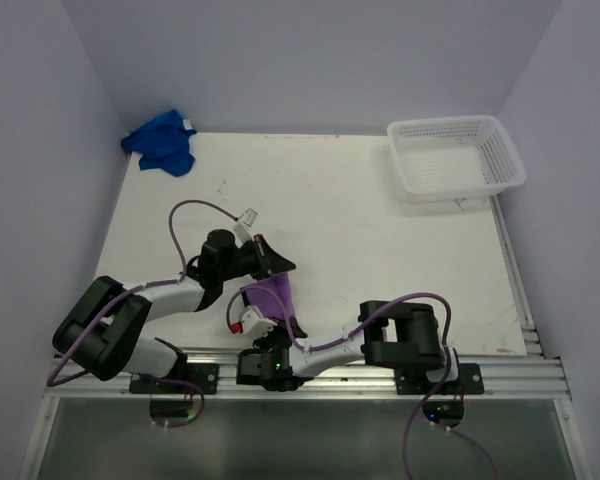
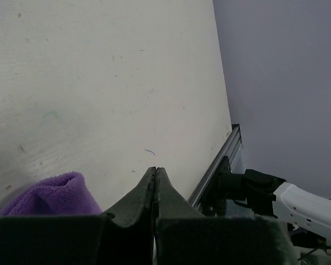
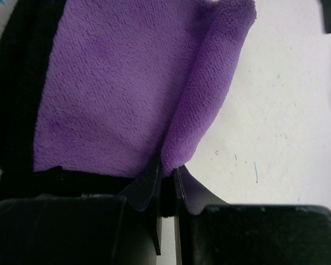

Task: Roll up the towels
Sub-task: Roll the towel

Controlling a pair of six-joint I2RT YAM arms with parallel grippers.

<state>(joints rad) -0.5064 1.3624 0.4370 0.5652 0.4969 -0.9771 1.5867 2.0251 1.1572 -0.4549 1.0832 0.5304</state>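
The right gripper (image 3: pixel 168 170) pinches a raised fold of the purple towel (image 3: pixel 110 94), which lies at the near edge of the table (image 1: pixel 360 220). The left gripper (image 2: pixel 155 172) is pressed closed on nothing, just beside that cloth. The blue towel (image 1: pixel 160 143) sits crumpled in the far left corner, seemingly against the wall.

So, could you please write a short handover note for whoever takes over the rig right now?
Left gripper: shut and empty, beside the purple towel.
Right gripper: shut on a folded edge of the purple towel, at the near side of the table.
Blue towel: crumpled at the far left corner.
Done: neither towel is rolled; the purple one is only partly folded.
Left: roll both.
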